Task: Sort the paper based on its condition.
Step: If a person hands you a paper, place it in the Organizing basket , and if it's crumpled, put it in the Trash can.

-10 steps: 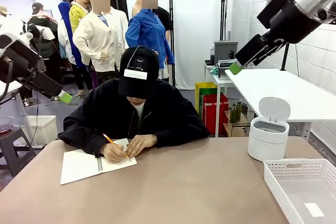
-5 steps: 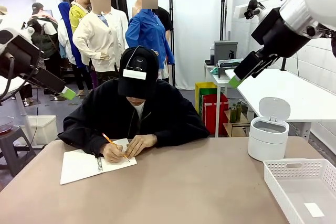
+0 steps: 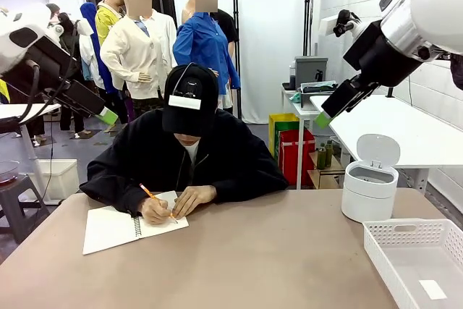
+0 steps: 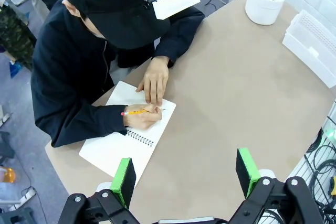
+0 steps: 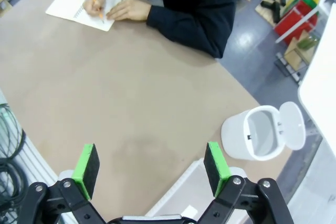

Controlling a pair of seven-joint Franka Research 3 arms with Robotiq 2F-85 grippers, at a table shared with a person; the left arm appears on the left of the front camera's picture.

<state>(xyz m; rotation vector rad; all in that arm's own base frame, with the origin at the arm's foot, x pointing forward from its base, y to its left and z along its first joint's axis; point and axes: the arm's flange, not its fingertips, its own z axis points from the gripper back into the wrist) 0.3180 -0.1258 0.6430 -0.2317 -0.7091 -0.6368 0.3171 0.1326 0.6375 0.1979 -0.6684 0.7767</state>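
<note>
Table [image 3: 275,251]: tan, smooth.
Notebook [image 3: 108,228]: nine o'clock, person [image 3: 217,164] writing on it.
Bin [image 3: 369,192]: two o'clock, lid up.
Tray [image 3: 419,258]: four o'clock.
Left gripper [image 4: 184,158]: released, empty.
Right gripper [image 5: 150,147]: released, empty.
Curtain [image 3: 271,34]: twelve o'clock, white.

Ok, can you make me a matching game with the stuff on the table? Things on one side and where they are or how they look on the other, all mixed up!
Things:
1. notebook
2. pencil
3. white bin
4. white basket

Where or how:
a. its lid is flipped up
b. held in the person's hand
c. lying open on the table, in front of the person
d. at the table's near right corner

Right pairs: 1-c, 2-b, 3-a, 4-d
</note>
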